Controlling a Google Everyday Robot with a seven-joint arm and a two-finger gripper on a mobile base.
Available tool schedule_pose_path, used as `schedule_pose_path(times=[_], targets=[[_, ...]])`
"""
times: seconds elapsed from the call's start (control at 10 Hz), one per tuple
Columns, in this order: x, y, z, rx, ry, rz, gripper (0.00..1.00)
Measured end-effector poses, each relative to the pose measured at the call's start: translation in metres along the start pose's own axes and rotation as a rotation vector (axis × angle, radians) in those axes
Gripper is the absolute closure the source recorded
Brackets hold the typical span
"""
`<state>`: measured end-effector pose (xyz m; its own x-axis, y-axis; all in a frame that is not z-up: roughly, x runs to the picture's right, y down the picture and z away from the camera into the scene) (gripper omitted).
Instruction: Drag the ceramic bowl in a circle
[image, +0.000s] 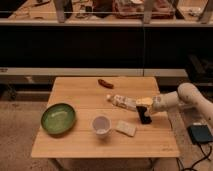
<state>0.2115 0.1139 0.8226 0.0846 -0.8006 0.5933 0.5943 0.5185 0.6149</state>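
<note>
A pale wooden table (80, 95) stood on a speckled floor before dark shelving. The bowl (58, 118), round, shallow and glossy green, sat upright near the table's front-left corner as viewed, with no long axis. The end effector (143, 118) hung open and empty over the right side, well apart from the bowl, past a white cup (101, 125).

The gripper (143, 117) hangs over the right part of the wooden table (80, 145). Just up and left of it in view lies a white tube-like packet (121, 102), and just down and left a pale flat piece (126, 128). Farther left stands a small white cup (101, 125). Well beyond the gripper, toward the far edge, lies a reddish-brown item (105, 83). Off to its right, a dark blue box (200, 134) sits on the floor.
</note>
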Motion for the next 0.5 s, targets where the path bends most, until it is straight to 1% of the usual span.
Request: schedule_pose_path(times=[0.3,0.4,0.5], targets=[[0.000,-0.001,0.000,-0.003,0.000,-0.003,0.20],[0.001,-0.003,0.000,-0.017,0.001,-0.010,0.20],[0.004,-0.021,0.005,-0.050,-0.001,-0.047,0.20]])
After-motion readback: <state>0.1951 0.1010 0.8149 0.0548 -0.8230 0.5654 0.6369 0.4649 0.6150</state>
